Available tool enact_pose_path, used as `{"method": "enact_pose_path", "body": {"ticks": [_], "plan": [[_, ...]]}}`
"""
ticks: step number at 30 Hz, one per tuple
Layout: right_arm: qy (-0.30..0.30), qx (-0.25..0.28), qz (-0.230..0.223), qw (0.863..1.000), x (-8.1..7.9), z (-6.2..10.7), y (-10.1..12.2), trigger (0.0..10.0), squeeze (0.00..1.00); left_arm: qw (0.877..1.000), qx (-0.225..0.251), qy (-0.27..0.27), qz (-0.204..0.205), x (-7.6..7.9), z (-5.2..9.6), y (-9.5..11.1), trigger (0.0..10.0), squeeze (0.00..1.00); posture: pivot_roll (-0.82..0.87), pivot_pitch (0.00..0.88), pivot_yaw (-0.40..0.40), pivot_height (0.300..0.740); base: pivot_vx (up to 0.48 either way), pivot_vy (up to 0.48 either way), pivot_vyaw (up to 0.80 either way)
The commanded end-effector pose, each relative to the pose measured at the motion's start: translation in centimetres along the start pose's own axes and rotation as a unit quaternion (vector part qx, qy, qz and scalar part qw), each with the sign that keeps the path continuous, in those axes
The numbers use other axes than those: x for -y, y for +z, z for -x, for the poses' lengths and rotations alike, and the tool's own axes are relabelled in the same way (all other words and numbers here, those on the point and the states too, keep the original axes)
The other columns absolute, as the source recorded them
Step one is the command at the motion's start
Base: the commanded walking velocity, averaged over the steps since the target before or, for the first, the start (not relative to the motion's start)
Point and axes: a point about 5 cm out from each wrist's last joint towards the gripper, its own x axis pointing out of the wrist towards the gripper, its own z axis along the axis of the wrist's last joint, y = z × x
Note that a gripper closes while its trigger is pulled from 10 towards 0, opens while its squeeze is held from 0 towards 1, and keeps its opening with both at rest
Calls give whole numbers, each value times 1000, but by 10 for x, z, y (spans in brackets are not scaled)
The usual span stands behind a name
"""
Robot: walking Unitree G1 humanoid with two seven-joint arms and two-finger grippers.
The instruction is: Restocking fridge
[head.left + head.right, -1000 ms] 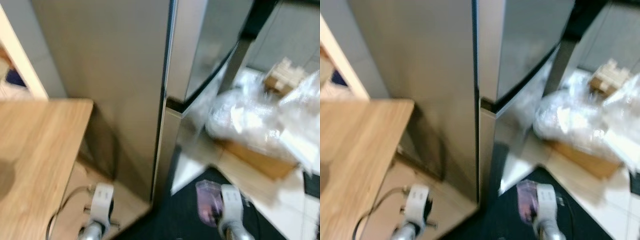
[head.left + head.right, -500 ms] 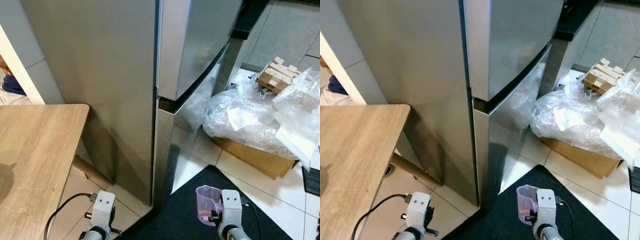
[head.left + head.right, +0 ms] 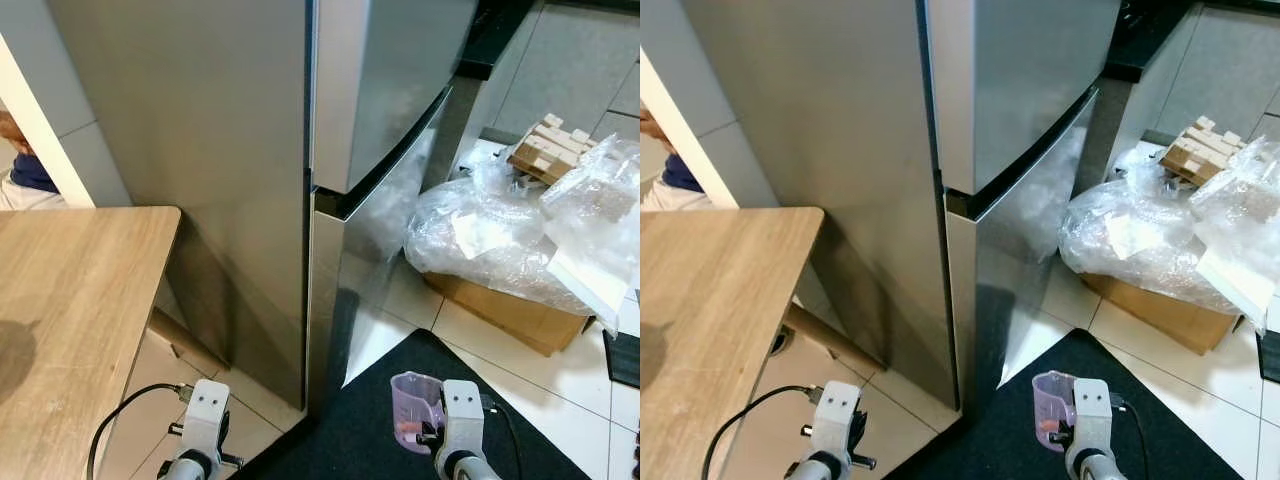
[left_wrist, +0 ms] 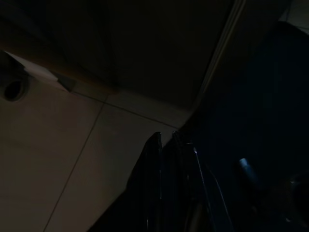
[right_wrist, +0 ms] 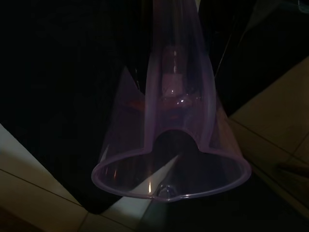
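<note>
At 5 o'clock, low, my right claw [image 3: 428, 437] is clamped on a purple cup [image 3: 413, 408], mouth up to stay level. Left claw [image 4: 164, 145] hangs idle at 7, fingers together. Black mat [image 3: 360, 420] gives standing room. Fridge [image 3: 330, 110] at 12, both doors closed, corner edge toward me. Table [image 3: 70, 300] crowds 9; plastic bags [image 3: 500, 240] crowd 2.

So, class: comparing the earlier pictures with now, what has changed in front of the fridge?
Only the camera shifted and the blur cleared. The right gripper still holds the purple jug over the dark mat; the fridge stays closed, and the left gripper hangs idle.
</note>
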Motion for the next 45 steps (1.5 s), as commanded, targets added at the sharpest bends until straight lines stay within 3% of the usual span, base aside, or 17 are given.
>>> {"method": "enact_pose_path", "body": {"ticks": [1,10,22,29,36,38,45], "plan": [[-6,-6,-7,1000,1,1,-3,10000,0,1000,-2,15,3,-5,0,0,10000,0,-122,81,17,740,0,-480,0],[-12,-6,-14,1000,3,2,-5,10000,0,1000,2,9,8,-2,-1,2,10000,0,-128,90,28,740,0,-480,0],[-19,-9,-15,1000,6,4,-8,10000,0,999,14,26,19,-5,0,4,10000,0,-136,109,30,740,0,0,0],[-18,-13,-14,1000,5,5,-12,10000,0,999,7,32,4,-10,3,-2,10000,0,-131,114,25,740,0,0,0],[-14,-13,-11,1000,3,5,-12,10000,0,999,-9,35,9,-11,6,-9,10000,0,-127,115,23,740,0,-402,0],[-14,-11,-10,1000,2,4,-10,10000,0,998,-22,50,29,-14,7,-13,10000,0,-126,115,23,740,0,0,0],[-13,-11,-10,1000,2,4,-10,10000,0,998,-31,53,31,-15,8,-15,10000,0,-123,117,25,740,0,0,0]]}}
